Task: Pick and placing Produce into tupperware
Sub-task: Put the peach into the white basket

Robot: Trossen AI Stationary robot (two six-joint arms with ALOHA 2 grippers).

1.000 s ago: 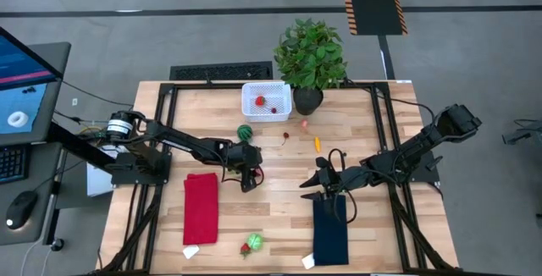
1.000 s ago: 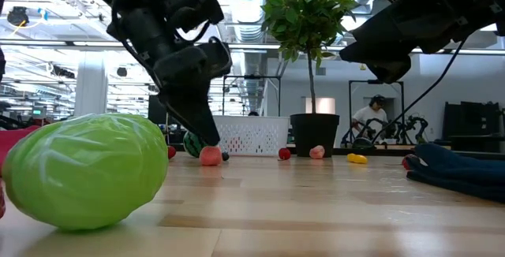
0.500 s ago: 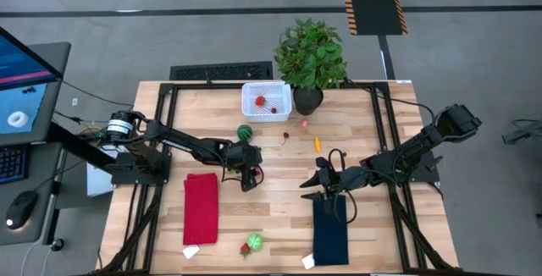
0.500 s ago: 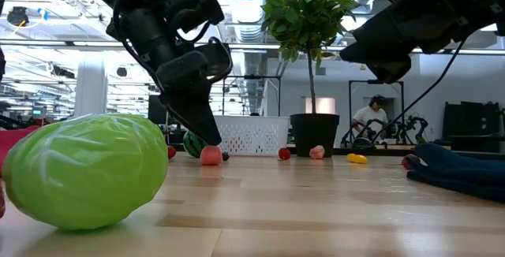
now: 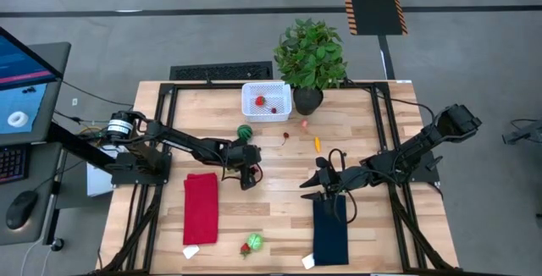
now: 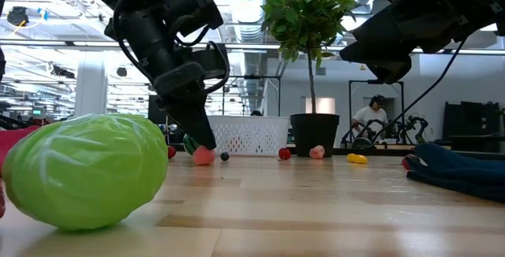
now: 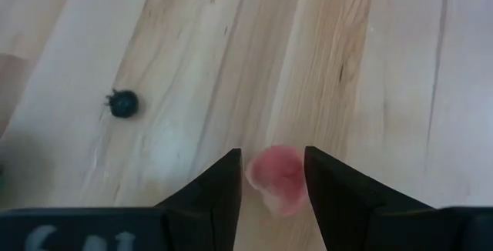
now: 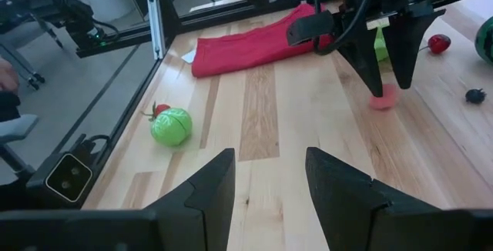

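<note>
My left gripper (image 5: 247,181) stands near the table's middle, shut on a small pink fruit (image 7: 276,179), which also shows in the low view (image 6: 203,155). The white mesh basket (image 5: 266,101) sits at the far edge beside the potted plant and holds red pieces. A striped watermelon ball (image 5: 245,131) lies on the table between basket and gripper. A green cabbage (image 5: 253,242) lies near the front edge. My right gripper (image 8: 269,158) hovers open and empty over the far end of a dark blue cloth (image 5: 330,229). My left gripper pinches the pink fruit by two opposite sides (image 7: 254,175) between its fingertips (image 6: 199,140). The fingers slant down at it from above and from the table's left. The fruit sits at the fingers' free ends, right at the table top; whether it rests there I cannot tell.
A red cloth (image 5: 201,207) lies left of centre near the front. A small black berry (image 7: 123,103) lies close to the left gripper. An orange piece (image 5: 318,143), a pink one (image 5: 304,124) and a small red one (image 5: 285,136) lie near the plant pot (image 5: 307,100).
My left gripper has turned a little at the wrist, and its fingertips with the pink fruit have shifted slightly toward the table's left edge. The gap between the fingers is unchanged.
</note>
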